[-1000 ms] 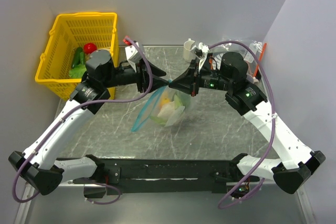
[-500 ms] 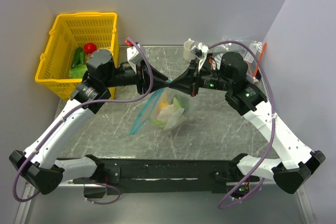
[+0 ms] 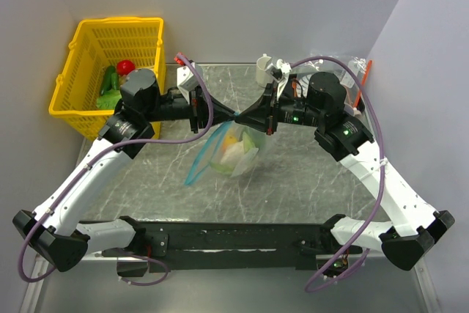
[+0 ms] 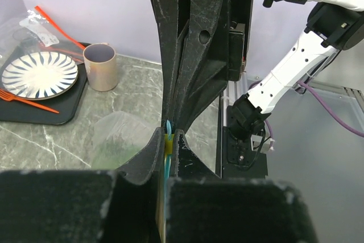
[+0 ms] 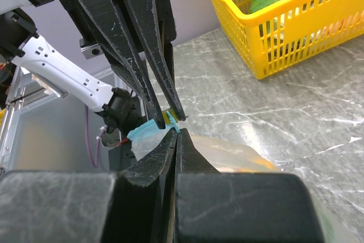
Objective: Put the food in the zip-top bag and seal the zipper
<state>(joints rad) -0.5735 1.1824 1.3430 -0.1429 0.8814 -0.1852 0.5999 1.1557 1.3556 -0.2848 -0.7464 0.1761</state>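
Pinching the far end of the zipper with both end effectors; food bagged, seal judged unfinished.

Clamped narrow on the teal zipper (image 3: 204, 157) with the left end effector (image 3: 231, 113) and the right end effector (image 3: 240, 115), tip to tip over the middle of the surface (image 3: 308, 181). Holding the zip-top bag (image 3: 242, 159) up by that corner, with the strip slanting down toward the near left. Showing pale yellow and green food (image 3: 236, 146) inside, so loading looks done. Showing, in both wrist views, the teal strip and a small yellow tab (image 4: 168, 139) caught between the closed fingertips. Cannot tell how much of the strip is pressed shut. Probably left to do: running a pinch along the strip to its near-left end.
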